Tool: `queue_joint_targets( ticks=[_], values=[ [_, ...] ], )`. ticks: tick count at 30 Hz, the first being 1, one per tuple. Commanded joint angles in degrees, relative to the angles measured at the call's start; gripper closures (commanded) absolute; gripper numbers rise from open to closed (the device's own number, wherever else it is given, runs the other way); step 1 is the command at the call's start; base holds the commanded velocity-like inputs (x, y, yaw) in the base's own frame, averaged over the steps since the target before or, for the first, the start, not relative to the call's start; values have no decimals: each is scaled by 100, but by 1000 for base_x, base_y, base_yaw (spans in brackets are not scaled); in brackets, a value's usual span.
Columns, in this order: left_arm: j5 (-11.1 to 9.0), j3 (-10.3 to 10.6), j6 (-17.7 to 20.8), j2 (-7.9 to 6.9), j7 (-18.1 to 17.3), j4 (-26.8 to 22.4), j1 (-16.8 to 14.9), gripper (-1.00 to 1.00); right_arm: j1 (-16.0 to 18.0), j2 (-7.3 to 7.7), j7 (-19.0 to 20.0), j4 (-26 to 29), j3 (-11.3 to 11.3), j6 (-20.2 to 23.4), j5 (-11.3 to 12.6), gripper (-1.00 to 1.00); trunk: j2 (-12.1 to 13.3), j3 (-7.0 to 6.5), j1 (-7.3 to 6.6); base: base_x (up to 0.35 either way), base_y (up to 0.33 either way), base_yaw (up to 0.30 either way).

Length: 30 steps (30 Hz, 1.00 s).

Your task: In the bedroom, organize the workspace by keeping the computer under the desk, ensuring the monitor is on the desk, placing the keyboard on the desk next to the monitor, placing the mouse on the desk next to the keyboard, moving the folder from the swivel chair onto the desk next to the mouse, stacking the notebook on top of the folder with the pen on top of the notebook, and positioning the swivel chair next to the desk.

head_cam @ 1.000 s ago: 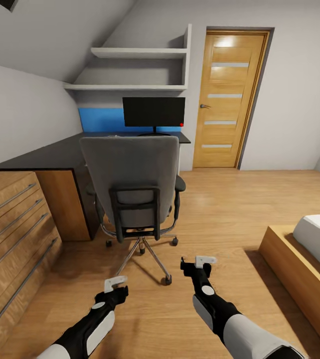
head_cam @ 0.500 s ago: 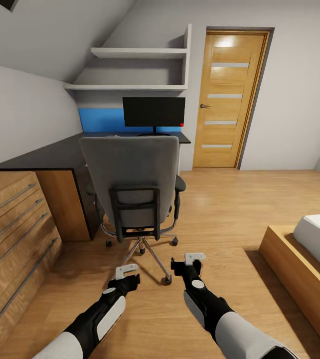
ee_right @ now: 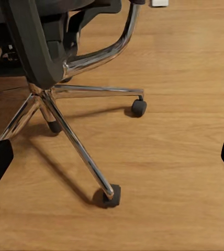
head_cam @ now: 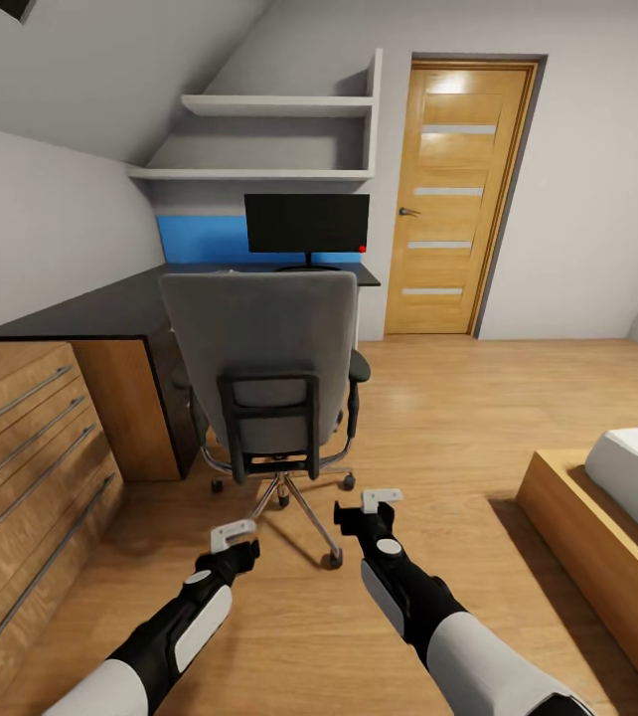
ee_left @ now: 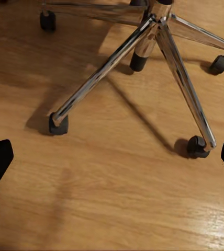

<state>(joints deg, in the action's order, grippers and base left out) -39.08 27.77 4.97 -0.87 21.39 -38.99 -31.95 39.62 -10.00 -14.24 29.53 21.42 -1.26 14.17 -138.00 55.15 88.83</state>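
Grey padded swivel chair (head_cam: pixel 264 368) on chrome star base stands before the glossy black desk (head_cam: pixel 90 308), back toward robot; left gripper (head_cam: pixel 232 538) and right gripper (head_cam: pixel 379 499) both spread, empty (castered, likely rolls easily; push backrest frame).

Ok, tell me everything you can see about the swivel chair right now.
The swivel chair stands upright on the light wood floor, its grey padded back toward the camera, facing the black desk and hiding its own seat. A black frame bracket runs down the backrest, with black armrests at the sides. Chrome tubing curves under the seat to a chrome star base on black casters. Both hands hang short of it, not touching.
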Motion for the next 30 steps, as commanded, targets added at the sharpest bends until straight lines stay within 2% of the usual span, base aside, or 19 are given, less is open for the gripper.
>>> queue_joint_targets(
  ticks=[1, 5, 9, 12, 16, 30],
  values=[
    [-30, 33, -45, -16, 48, -17, -4, -100, 5, 0, -31, -37, 29, -15, 46, -100, -3, 6, -1, 67, 34, 0],
    [-30, 33, -109, -22, 40, -19, -4, -100, 3, 0, -23, -170, 47, -26, 23, -100, -3, 6, -1, 149, 96, 0],
    [-29, 52, -136, -23, 39, -20, -4, -100, 2, 0, -20, -302, 155, -97, -58, -100, -3, 6, -1, 229, 150, 0],
    [-29, 63, -150, -20, 48, -18, -4, -100, 2, 0, -21, -379, 304, -342, -142, -100, -3, 6, -1, 239, 117, 0],
    [-29, 65, -157, -19, 57, -14, -4, -100, 2, 0, -24, -415, 392, -560, -180, -100, -3, 6, -1, 124, 55, 0],
    [-29, 62, -169, -19, 49, -12, -4, -100, -15, 0, 87, -458, 458, -731, -211, -100, -3, 6, -1, 141, 85, 0]
  ],
)
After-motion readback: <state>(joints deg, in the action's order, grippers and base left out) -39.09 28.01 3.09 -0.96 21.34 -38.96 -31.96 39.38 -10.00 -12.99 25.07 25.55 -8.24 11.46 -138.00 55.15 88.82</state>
